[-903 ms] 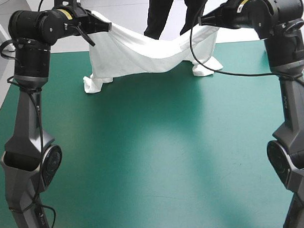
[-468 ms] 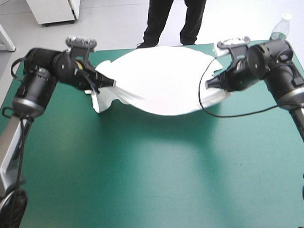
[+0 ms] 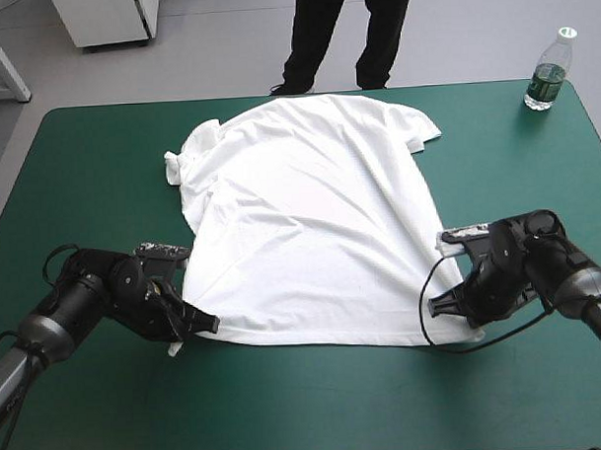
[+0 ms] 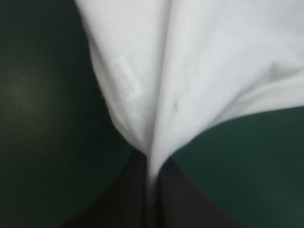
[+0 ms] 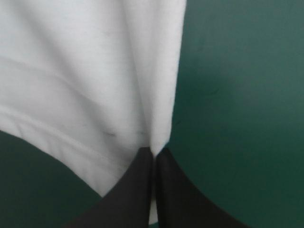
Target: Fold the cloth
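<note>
On the teal-green worktop [image 3: 317, 402], with a water bottle [image 3: 545, 76] at its far right corner, the white T-shirt [image 3: 310, 205] lies spread almost flat across the middle, lightly wrinkled, its two near hem corners pinched tight between the left fingers [image 4: 126, 199] and the right fingers [image 5: 130, 194].

Kind of place: it looked to me like a robot laboratory or a test room.
Work table: a wide table [image 3: 317, 402] with a plain teal-green cover stood under me, and my left arm [image 3: 81, 302] and my right arm [image 3: 544, 261] reached over it.
On the table: the white T-shirt [image 3: 310, 215] lay spread out, and a plastic water bottle [image 3: 548, 70] stood upright near the far right corner.
Floor: beyond the far edge was a smooth pale grey floor [image 3: 225, 45].
Furniture: a plain white cabinet [image 3: 106, 19] stood past the far left corner.
</note>
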### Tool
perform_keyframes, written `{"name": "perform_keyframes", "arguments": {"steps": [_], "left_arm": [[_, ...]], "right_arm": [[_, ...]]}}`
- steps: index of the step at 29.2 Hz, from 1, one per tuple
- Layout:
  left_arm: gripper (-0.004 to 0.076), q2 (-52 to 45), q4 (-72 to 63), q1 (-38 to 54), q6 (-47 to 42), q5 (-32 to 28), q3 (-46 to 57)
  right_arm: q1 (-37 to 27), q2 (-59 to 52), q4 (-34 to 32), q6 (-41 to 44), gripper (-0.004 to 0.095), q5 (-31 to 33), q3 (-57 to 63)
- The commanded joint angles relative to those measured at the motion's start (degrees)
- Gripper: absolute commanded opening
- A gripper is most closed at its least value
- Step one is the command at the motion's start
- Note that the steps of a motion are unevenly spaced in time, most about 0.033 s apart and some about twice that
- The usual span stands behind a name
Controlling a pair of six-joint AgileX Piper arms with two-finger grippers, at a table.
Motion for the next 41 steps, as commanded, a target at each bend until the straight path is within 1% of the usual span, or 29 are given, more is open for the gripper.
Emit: {"name": "perform_keyframes", "arguments": {"steps": [1, 8, 13, 20, 29, 31, 32, 35, 36, 37, 39, 40, 41], "left_arm": [[-0.0022, -3.6, -2.0, -0.4, -0.1, 1.8, 2.6], [-0.0022, -12.1, -5.9, -0.4, -0.1, 8.0, 8.2], [-0.0022, -16.8, -6.2, -0.4, -0.1, 13.4, 11.2], [-0.0022, -23.1, -11.3, -0.4, -1.0, 13.5, 15.6], [-0.0022, -24.2, -10.0, -0.4, -1.2, 13.5, 16.3], [-0.0018, -24.2, -9.9, -0.4, -1.2, 13.5, 15.8], [-0.0008, -24.2, -10.1, -0.4, -1.0, 13.5, 15.3], [0.0080, -24.2, -10.8, -0.4, -0.1, 13.5, 12.8], [0.0128, -24.2, -11.1, -0.4, 0.1, 13.5, 11.6], [0.0182, -24.2, -11.1, -0.4, 0.2, 13.5, 10.2], [0.0302, -24.2, -11.1, -0.4, 0.2, 13.5, 7.2], [0.0362, -24.2, -11.1, -0.4, 0.2, 13.5, 5.2], [0.0449, -24.2, -11.1, -0.4, 0.2, 13.5, 1.0]], "right_arm": [[-0.2, -4.2, 1.2, -1.4, 0.0000, 0.1, 3.4], [-0.2, -11.0, 1.9, -1.4, 0.0000, 4.3, 8.5], [-0.2, -14.3, 4.4, -1.8, 0.0000, 8.0, 11.2], [-0.2, -19.7, 10.6, -1.6, 0.0000, 8.3, 15.7], [-0.1, -21.9, 10.6, -0.6, 0.0002, 8.3, 17.4], [-0.1, -21.9, 11.0, -0.2, 0.0024, 8.3, 17.3], [-0.1, -21.9, 11.2, -0.2, 0.0052, 8.3, 17.3], [-0.1, -21.9, 12.6, -0.2, 0.0209, 8.3, 17.1], [-0.1, -21.9, 13.2, -0.2, 0.0288, 8.3, 16.6], [-0.1, -21.9, 13.8, -0.2, 0.0369, 8.3, 15.9], [-0.1, -21.9, 13.9, 0.1, 0.0489, 8.3, 13.1], [-0.1, -21.9, 13.7, 0.5, 0.0530, 8.2, 11.1], [-0.1, -21.9, 13.0, 1.2, 0.0537, 8.1, 6.6]]}}
